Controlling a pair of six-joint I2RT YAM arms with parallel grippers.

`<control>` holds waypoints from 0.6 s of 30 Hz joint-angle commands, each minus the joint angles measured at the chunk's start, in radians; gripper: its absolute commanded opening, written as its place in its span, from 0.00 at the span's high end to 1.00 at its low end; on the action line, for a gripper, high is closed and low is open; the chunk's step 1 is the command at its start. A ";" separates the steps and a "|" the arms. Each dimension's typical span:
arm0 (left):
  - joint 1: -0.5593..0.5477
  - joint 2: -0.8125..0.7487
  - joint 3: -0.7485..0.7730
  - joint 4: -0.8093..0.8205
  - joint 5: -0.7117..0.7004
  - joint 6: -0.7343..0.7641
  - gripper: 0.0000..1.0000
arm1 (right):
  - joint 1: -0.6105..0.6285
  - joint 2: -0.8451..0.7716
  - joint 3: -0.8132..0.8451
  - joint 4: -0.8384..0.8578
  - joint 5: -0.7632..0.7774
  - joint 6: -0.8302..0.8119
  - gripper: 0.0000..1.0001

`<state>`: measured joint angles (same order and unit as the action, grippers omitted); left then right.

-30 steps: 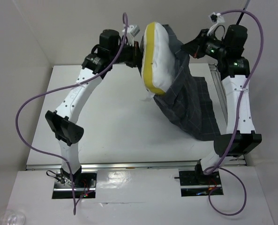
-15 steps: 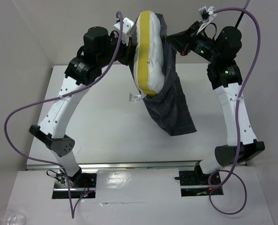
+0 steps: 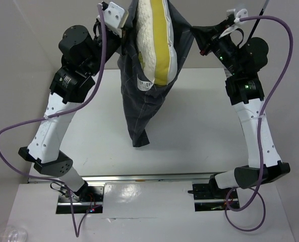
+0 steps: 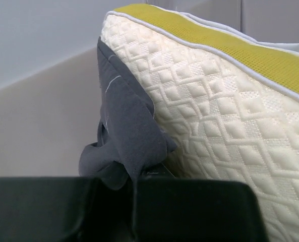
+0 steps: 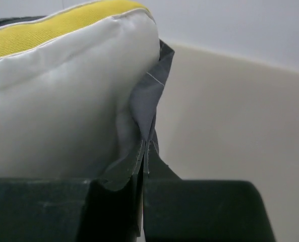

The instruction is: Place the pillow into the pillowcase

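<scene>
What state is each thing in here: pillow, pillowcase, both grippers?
pillow: held up on edge, lower part inside the pillowcase, top sticking out.
pillowcase: mouth open, hanging between the two grippers.
left gripper: shut on the pillowcase edge.
right gripper: shut on the pillowcase edge.

A white table (image 3: 189,126) is enclosed by pale walls (image 3: 18,45), and a clear plastic object (image 3: 8,235) is seen at the lower-left corner.

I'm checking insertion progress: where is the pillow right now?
In the top view the pillow hangs edge-on at top centre, partly inside the pillowcase, whose mouth the left gripper and right gripper pinch on either side.
</scene>
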<state>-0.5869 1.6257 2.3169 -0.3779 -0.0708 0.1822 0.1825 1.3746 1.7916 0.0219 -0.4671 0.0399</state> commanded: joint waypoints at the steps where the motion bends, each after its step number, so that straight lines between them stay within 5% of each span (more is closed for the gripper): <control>1: 0.018 0.010 -0.104 -0.001 -0.032 -0.031 1.00 | -0.033 0.026 -0.061 -0.028 0.010 0.050 1.00; 4: 0.044 0.051 -0.104 -0.111 0.021 -0.111 1.00 | -0.025 0.046 -0.029 0.001 -0.045 0.069 1.00; 8: 0.128 0.028 0.047 -0.017 0.054 -0.165 1.00 | -0.046 0.058 0.098 0.100 -0.025 0.136 1.00; 15: 0.118 -0.026 -0.358 -0.120 0.161 -0.256 1.00 | 0.011 0.030 -0.159 -0.044 -0.121 0.137 1.00; 18: 0.127 0.038 -0.329 -0.186 0.186 -0.302 1.00 | 0.021 0.064 -0.135 -0.078 -0.107 0.127 1.00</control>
<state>-0.4652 1.6150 1.9842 -0.5297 0.0574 -0.0360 0.1940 1.4189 1.6524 -0.0559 -0.5724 0.1631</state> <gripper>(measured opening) 0.043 0.007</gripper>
